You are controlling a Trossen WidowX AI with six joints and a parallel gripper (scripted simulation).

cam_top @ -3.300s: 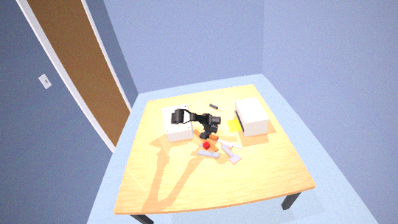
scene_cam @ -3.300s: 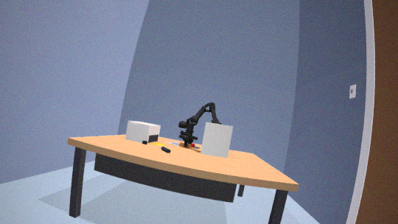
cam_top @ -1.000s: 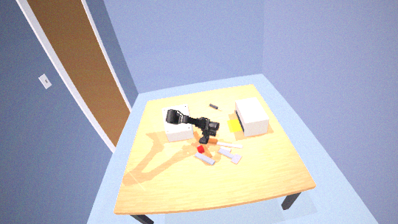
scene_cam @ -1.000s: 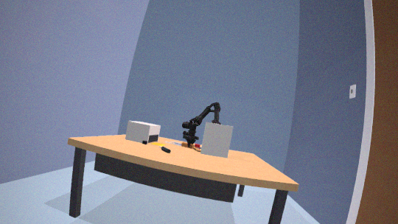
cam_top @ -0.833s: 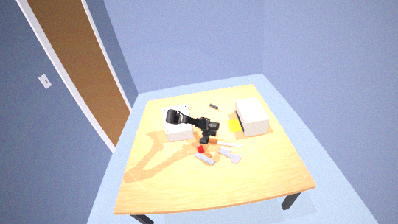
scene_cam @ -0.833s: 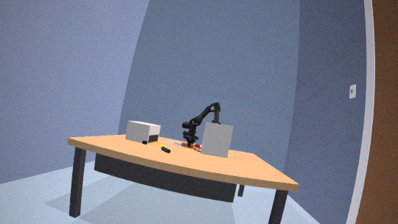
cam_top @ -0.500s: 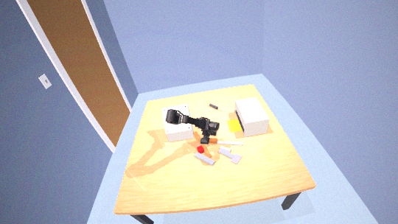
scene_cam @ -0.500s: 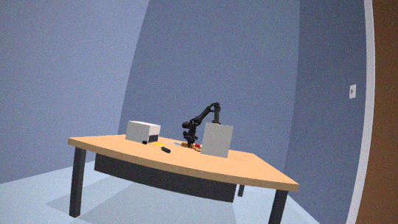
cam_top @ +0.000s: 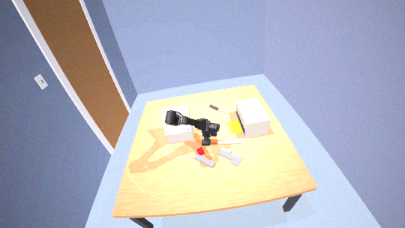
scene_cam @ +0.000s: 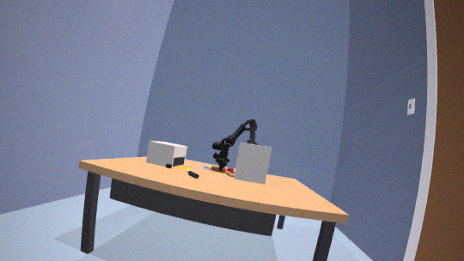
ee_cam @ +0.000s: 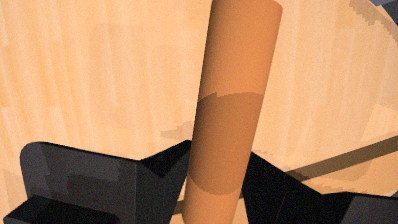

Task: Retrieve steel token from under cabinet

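Note:
The white cabinet point(cam_top: 256, 118) point(scene_cam: 160, 154) stands on the right side of the table in the top view, with a dark low opening facing the yellow marked area point(cam_top: 235, 127) point(scene_cam: 185, 167). The steel token cannot be made out in any view. My gripper point(cam_top: 205, 142) point(scene_cam: 222, 169) point(ee_cam: 216, 151) is shut on the orange handle point(ee_cam: 230, 65) of a long tool, low over the table. The tool's thin pale shaft point(cam_top: 232, 142) points right in the top view, its far end just in front of the cabinet's near corner. In the wrist view the shaft is not visible.
A red cube point(cam_top: 200, 151) and a grey bar point(cam_top: 205, 160) lie near the gripper. A pale flat T-shaped piece point(cam_top: 236, 160) lies beyond them. A black-handled tool point(cam_top: 214, 107) point(scene_cam: 193, 174) lies at the other side. A white box point(cam_top: 180, 136) point(scene_cam: 253, 164) stands by the arm's base.

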